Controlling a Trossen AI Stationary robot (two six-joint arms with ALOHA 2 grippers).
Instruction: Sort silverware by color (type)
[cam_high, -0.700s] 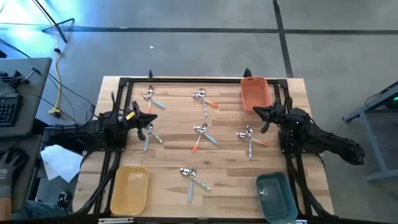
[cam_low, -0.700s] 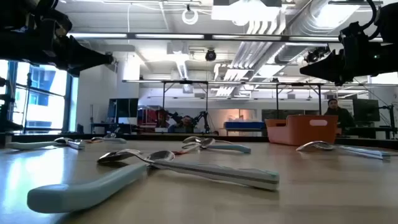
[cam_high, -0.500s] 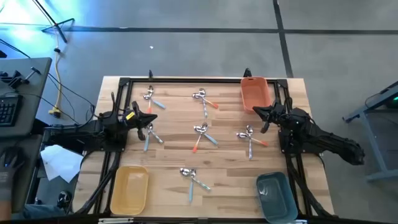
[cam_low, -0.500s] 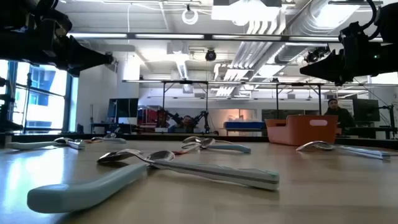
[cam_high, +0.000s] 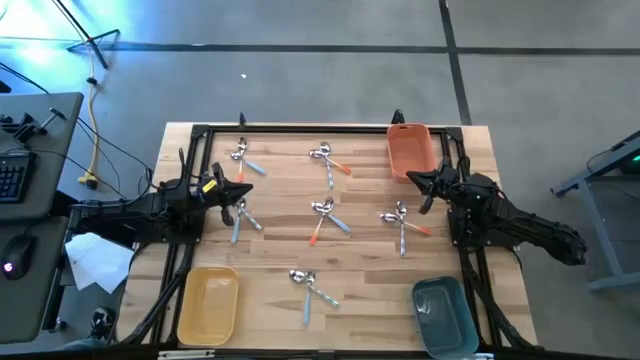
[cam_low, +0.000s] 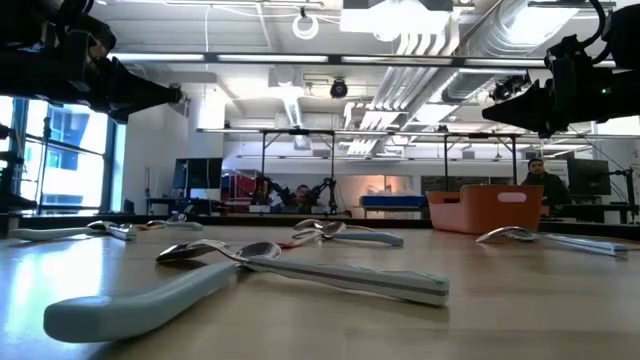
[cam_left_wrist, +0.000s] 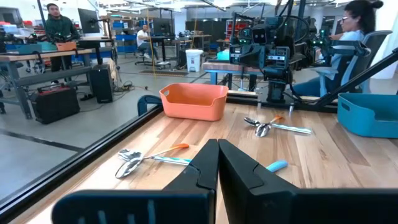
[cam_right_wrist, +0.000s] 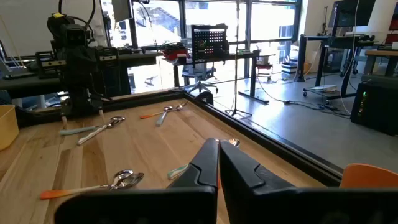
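Several small clusters of silverware lie flat on the wooden table in the high view: near my left gripper (cam_high: 240, 215), at the far left (cam_high: 242, 157), far middle (cam_high: 328, 160), centre (cam_high: 325, 215), right (cam_high: 403, 222) and near middle (cam_high: 308, 287). Handles are light blue, orange or silver. My left gripper (cam_high: 246, 192) hovers shut above the table's left side, just beyond the nearest cluster. My right gripper (cam_high: 411, 178) hovers shut at the right, beside the orange bin. In the wrist views both sets of fingers are closed together: left (cam_left_wrist: 217, 163), right (cam_right_wrist: 218, 163).
An orange bin (cam_high: 412, 150) sits at the far right, a yellow bin (cam_high: 208, 305) at the near left, a teal bin (cam_high: 445, 315) at the near right. A black frame edges the table. People sit and stand in the room beyond.
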